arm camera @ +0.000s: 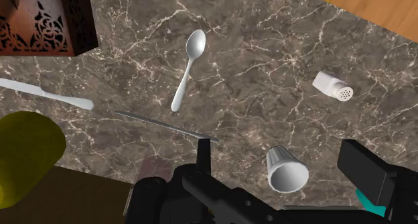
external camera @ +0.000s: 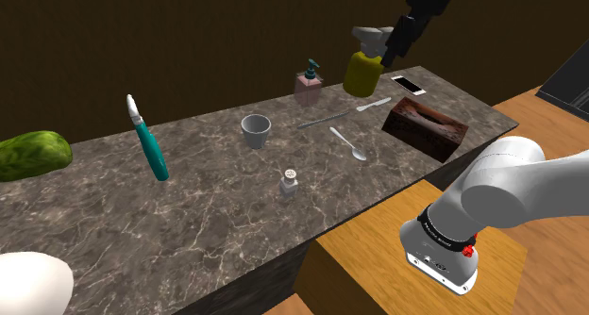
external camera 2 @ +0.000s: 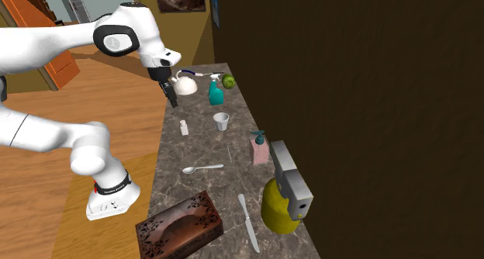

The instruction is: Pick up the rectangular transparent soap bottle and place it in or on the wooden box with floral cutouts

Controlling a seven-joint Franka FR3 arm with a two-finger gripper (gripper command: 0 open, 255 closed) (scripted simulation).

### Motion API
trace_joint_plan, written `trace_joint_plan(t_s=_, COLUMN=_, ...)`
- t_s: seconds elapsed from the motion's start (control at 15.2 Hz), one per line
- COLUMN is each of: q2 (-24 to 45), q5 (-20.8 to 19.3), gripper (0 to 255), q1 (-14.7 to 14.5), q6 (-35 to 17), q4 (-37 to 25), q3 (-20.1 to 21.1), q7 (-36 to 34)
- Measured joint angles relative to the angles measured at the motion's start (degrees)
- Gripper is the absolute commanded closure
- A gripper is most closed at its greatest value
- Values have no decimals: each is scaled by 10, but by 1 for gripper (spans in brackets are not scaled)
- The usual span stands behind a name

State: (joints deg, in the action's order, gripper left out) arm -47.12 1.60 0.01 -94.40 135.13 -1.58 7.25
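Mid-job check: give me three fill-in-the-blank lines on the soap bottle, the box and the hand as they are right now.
1. The soap bottle stands beside a ___ spray bottle.
2. The spoon lies between the cup and the ___.
3. The hand is open and holds ___.

Missing words: yellow; box; nothing.

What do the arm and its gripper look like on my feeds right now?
The arm is built of rounded white shells with dark bands at the joints. A black collar with small red details rings its lowest segment. The gripper is all black and boxy, with two flat fingers.
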Motion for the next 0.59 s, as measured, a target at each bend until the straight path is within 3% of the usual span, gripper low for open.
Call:
trace_joint_plan(t_s=0.26, q2=37, q5=-6, gripper=0, q1=2, q6=-31, q4=-5, q3=-12, q7=15)
trace_joint_plan(t_s=0.59, q2=138, q5=-12, gripper=0, q1=3, q6=-98, q4=-37, q3=-35, q7=45)
